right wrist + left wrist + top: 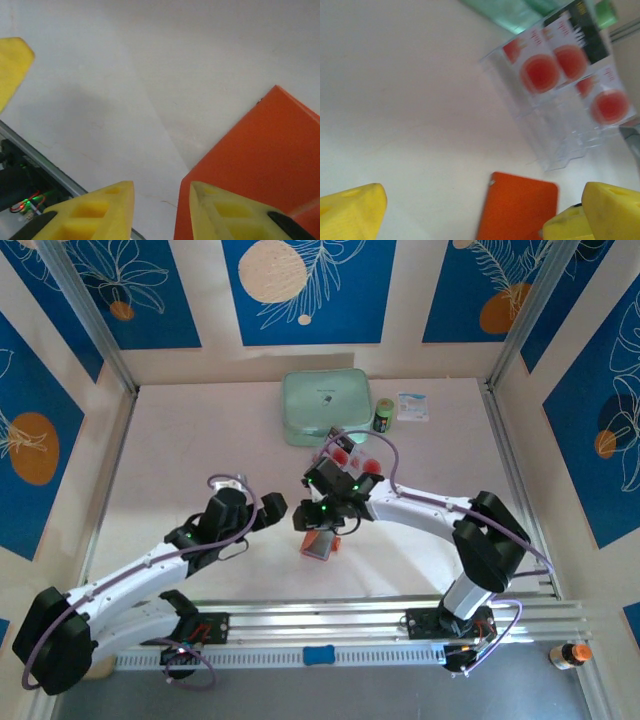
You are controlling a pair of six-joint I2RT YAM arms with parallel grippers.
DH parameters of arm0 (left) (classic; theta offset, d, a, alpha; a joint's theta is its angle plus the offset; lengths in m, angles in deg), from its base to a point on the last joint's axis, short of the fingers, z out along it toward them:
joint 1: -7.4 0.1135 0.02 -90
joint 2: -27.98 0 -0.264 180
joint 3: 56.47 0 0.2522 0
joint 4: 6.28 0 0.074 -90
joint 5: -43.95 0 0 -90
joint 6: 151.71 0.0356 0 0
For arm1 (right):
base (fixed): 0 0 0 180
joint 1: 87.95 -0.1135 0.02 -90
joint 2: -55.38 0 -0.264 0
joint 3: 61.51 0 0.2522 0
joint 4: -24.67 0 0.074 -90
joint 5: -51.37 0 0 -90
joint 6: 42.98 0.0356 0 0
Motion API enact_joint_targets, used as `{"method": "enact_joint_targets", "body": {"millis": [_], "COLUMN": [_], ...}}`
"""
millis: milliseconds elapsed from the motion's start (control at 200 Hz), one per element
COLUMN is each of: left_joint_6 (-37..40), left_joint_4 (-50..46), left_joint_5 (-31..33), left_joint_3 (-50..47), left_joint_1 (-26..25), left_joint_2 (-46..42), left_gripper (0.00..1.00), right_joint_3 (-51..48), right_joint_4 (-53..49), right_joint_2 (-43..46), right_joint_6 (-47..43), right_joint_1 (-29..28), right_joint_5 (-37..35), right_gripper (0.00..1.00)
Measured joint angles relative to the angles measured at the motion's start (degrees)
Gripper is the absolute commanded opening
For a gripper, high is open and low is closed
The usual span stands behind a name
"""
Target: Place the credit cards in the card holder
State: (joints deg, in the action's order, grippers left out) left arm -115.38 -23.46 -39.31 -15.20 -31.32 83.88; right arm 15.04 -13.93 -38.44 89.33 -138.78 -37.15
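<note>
A: Why is the right gripper (pixel 161 187) low over the card holder (pixel 320 544), in the table's near half?
B: Its jaws are apart, probably to pinch a flap. The left gripper (pixel 270 507) hangs wide open, and the credit cards (pixel 540 72) stand in the clear tray (pixel 555 145).

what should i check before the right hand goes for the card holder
1. Left hand open and empty: ok.
2. Right hand straddling the card holder: not ok, holder lies beside one finger.
3. Card holder opened for loading: not ok, looks only partly open.
4. Credit cards in the clear tray, none held: ok.
5. Hands apart: ok.
</note>
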Motion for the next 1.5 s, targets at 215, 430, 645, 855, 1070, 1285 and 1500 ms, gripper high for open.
{"method": "enact_joint_targets", "body": {"millis": [215,430,645,855,1070,1285,1500], "left_joint_6": [0.72,3.45,7.69,11.13,12.22,12.07,12.04], "left_joint_4": [-1.84,-3.1,-4.7,-5.68,-5.62,-5.03,-4.17], "left_joint_5": [-0.04,-1.11,-4.28,-7.74,-9.14,-9.33,-9.31], "left_joint_3": [-0.57,1.62,6.58,10.56,11.45,12.15,15.02], "left_joint_1": [0.11,0.24,0.26,0.24,-1.09,-4.0,-6.51], "left_joint_2": [0.46,6.16,13.62,20.55,24.24,26.99,30.8], "left_gripper": [1.0,1.0,1.0,1.0,1.0,1.0,1.0], "right_joint_3": [-3.58,-9.38,-11.1,-13.09,-15.58,-17.09,-18.49], "right_joint_4": [0.61,0.72,1.73,3.41,3.87,4.07,4.2], "right_joint_2": [-0.72,-0.02,0.59,1.05,3.37,4.79,6.14], "right_joint_6": [-0.33,-0.28,-0.31,-0.28,-0.28,-0.31,-0.31], "right_joint_1": [-2.12,-2.47,-2.45,-2.08,-0.83,0.31,1.36], "right_joint_5": [-0.04,-1.27,-2.6,-2.82,-3.02,-3.02,-2.99], "right_gripper": [0.21,0.19,0.17,0.16,0.16,0.16,0.16]}}
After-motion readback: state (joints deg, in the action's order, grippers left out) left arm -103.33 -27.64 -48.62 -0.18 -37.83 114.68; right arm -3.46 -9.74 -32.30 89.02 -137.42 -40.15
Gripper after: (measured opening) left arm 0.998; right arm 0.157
